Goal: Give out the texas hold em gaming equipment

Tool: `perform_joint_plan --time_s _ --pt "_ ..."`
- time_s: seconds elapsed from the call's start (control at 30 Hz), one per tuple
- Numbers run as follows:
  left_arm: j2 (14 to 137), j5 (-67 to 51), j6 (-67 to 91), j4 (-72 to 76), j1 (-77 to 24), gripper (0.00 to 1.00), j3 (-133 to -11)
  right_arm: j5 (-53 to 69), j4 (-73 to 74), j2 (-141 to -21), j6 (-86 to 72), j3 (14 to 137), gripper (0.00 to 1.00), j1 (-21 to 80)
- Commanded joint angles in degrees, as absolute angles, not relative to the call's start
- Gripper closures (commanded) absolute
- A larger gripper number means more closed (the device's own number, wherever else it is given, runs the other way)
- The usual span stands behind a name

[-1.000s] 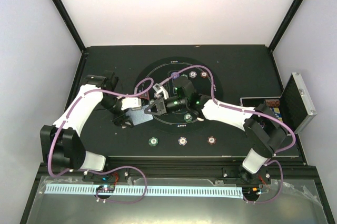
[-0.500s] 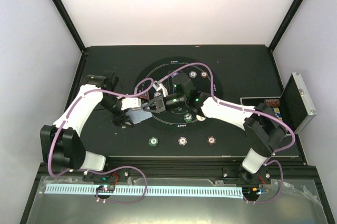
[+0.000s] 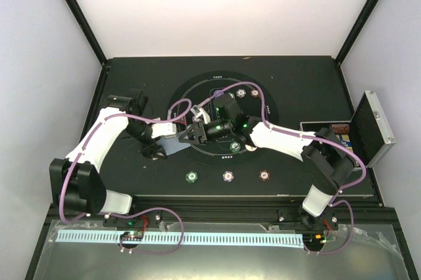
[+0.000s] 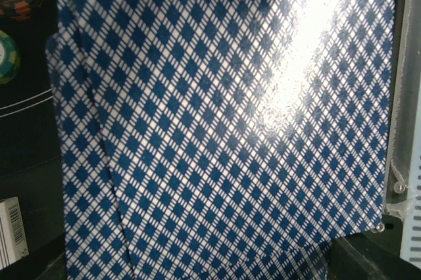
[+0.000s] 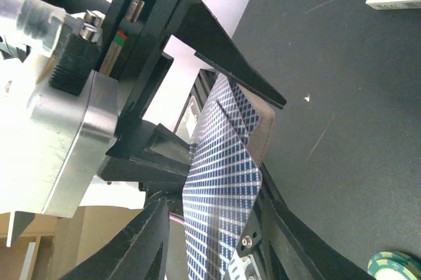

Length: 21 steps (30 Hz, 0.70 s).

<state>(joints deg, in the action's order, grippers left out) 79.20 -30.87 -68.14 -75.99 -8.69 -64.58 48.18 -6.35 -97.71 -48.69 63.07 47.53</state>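
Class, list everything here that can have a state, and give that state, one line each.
left gripper, shut on the playing cards
right gripper, open, at the cards' far end
playing cards, held, slightly fanned
case, lid open
chips, lying flat on the table

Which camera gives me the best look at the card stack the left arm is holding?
Left wrist: the card stack fills the frame, diamond backs sharp. Right wrist sees it obliquely, between gripper fingers; top external shows only a small grey patch.
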Motion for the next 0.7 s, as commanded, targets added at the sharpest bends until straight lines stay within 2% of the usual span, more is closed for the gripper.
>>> perform_joint_plan --time_s 0.0,0.33,0.67 --pt "78.68 -30.36 -67.26 -73.79 -8.75 0.98 -64.39 48.6 -4.51 -97.82 -48.11 63.52 0.59 47.48" --pt "78.3 -26.71 -65.55 -70.55 -8.64 0.98 -63.33 48.02 -2.26 -95.25 -47.12 61.19 0.57 47.19" --pt "78.13 -25.86 -64.87 -69.63 -8.62 0.98 -63.21 47.15 -2.85 -95.19 -48.35 60.17 0.79 47.15"
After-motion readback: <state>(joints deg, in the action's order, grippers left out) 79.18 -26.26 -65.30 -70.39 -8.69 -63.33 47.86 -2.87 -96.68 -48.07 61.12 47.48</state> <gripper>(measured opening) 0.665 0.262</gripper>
